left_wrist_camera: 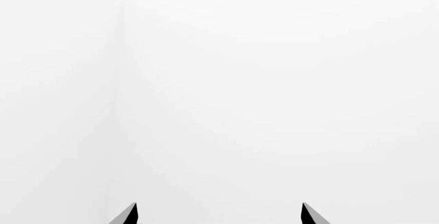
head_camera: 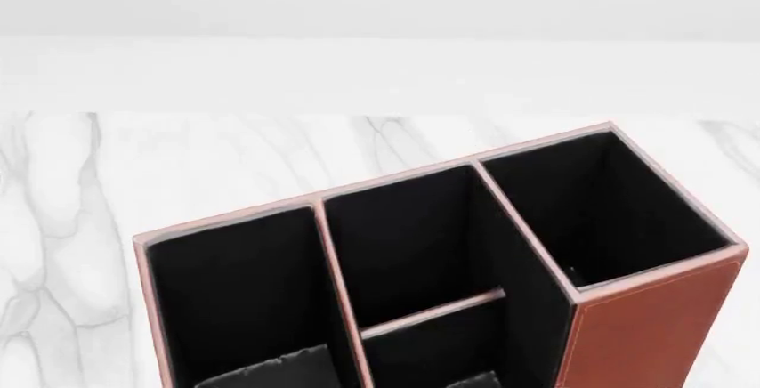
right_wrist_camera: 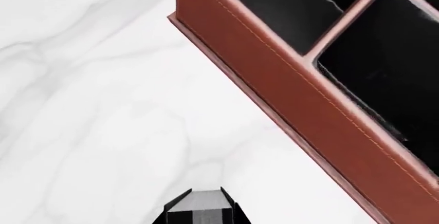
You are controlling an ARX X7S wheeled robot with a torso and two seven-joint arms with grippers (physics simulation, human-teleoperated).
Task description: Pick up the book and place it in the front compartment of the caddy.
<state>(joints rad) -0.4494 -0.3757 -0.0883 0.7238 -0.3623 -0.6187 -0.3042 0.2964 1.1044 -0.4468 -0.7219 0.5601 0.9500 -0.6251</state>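
The caddy (head_camera: 647, 326) is a reddish-brown box with black lining and three columns, filling the lower head view. Its middle column is split by a low pale-rimmed divider (head_camera: 433, 310); the front compartment (head_camera: 446, 352) lies on the near side of it. In the right wrist view, my right gripper (right_wrist_camera: 202, 208) is shut on the book (right_wrist_camera: 202, 201), of which only a pale edge between black sides shows. It hangs over the marble beside the caddy's outer wall (right_wrist_camera: 295, 95). My left gripper (left_wrist_camera: 219, 213) is open in front of blank white. Neither gripper shows in the head view.
The white marble tabletop (head_camera: 178, 165) runs behind and to the left of the caddy, ending at a pale wall (head_camera: 380, 14). Marble (right_wrist_camera: 89, 111) also lies under my right gripper.
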